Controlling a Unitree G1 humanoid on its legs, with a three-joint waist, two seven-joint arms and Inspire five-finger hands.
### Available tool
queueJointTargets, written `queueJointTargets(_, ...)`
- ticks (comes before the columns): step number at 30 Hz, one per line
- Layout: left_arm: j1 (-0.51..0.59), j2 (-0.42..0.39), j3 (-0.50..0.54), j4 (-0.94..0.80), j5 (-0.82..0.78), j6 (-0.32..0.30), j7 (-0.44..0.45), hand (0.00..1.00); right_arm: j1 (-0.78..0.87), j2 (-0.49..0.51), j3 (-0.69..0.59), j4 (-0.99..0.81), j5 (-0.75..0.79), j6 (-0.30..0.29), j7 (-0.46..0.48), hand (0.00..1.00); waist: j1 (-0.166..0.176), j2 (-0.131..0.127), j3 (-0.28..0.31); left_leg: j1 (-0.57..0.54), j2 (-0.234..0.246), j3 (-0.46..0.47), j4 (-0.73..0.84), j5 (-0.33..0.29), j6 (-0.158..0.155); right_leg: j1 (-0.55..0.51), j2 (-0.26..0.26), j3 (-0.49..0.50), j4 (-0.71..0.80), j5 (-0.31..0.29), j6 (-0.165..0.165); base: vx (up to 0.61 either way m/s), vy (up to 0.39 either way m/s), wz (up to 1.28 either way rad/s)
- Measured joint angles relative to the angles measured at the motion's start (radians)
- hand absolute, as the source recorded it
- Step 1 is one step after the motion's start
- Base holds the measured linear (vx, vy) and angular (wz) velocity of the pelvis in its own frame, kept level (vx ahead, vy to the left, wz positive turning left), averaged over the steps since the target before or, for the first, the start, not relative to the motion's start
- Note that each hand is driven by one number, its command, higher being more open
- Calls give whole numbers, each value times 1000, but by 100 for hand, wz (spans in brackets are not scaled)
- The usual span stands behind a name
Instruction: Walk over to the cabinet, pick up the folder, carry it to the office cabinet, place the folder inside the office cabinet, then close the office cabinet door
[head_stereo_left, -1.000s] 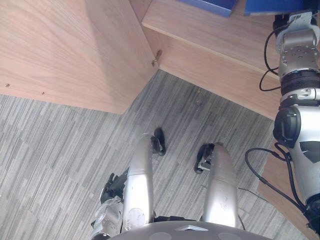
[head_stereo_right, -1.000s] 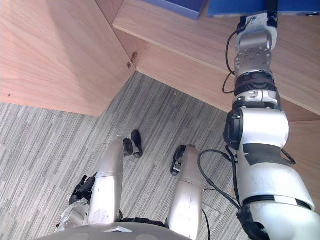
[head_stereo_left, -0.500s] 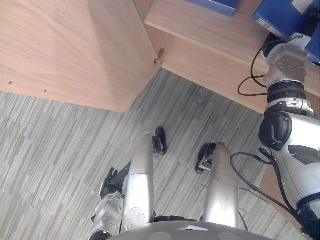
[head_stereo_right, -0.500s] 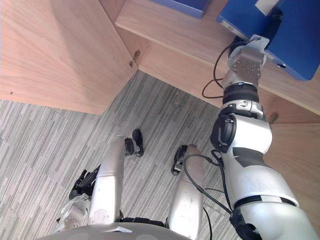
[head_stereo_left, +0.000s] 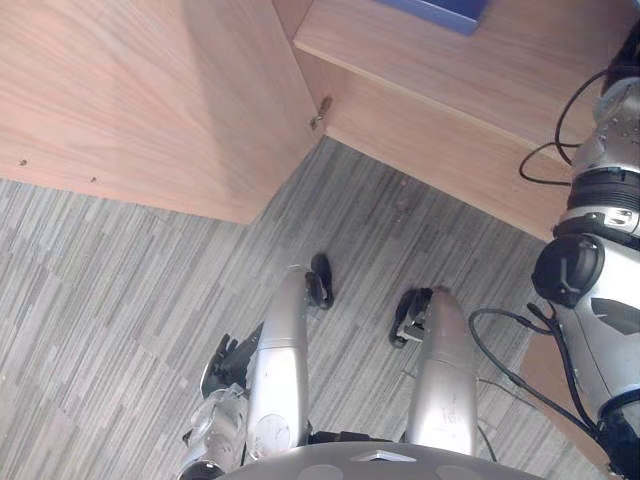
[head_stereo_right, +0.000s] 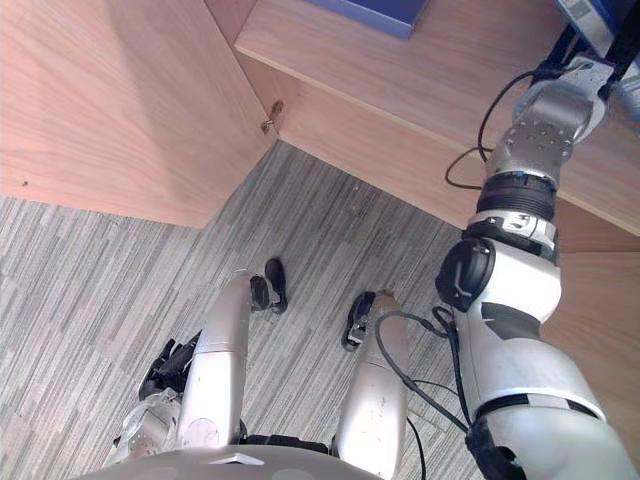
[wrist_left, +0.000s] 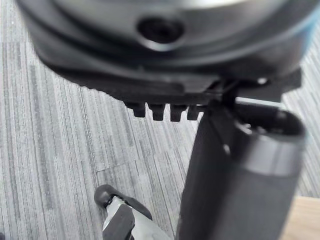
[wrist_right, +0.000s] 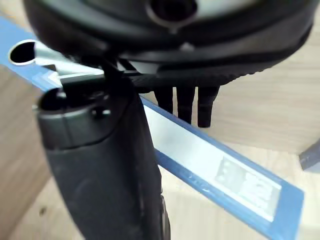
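Right hand (wrist_right: 100, 165) grips a blue folder (wrist_right: 200, 150) between thumb and fingers near the cabinet shelf's (head_stereo_right: 400, 70) right end. Left hand (head_stereo_left: 228, 368) hangs, fingers relaxed.

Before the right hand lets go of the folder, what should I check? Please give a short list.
1. Grip: right hand has the thumb on one side of the folder and fingers on the other: ok.
2. Folder is over the shelf: ok.
3. Folder rests on the shelf: cannot tell.
4. Door is swung open, out of the way: ok.
5. Second folder lies apart from the held one: ok.
6. Left hand hangs low and holds nothing: ok.
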Motion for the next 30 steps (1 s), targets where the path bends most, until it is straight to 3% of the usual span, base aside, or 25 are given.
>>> queueJointTargets(7,0,11,20,43,8,0,-59,100,-8,-104,359,116,-220,190,215,100,-5,-7,-3,4,23,-2,7,-6,-3,8,25,1,-15,8,2,19,-17,-8)
queueJointTargets(14,0,24,37,72,24,8,-114,100,-11,-104,527,251,-390,335,366,100,5,-10,-3,49,23,8,-15,-11,2,53,24,0,-44,14,4,4,2,0)
queueJointTargets(22,-3,49,151,82,136,39,-173,100,21,-112,538,288,-812,332,572,100,2,-45,-21,57,18,19,-17,-19,11,60,15,3,-54,14,5,47,12,0)
queueJointTargets(30,-41,54,284,114,178,51,-182,100,130,-111,449,276,-926,306,649,100,28,-60,-44,70,18,17,-11,-30,-2,76,17,3,-53,13,5,0,0,0)
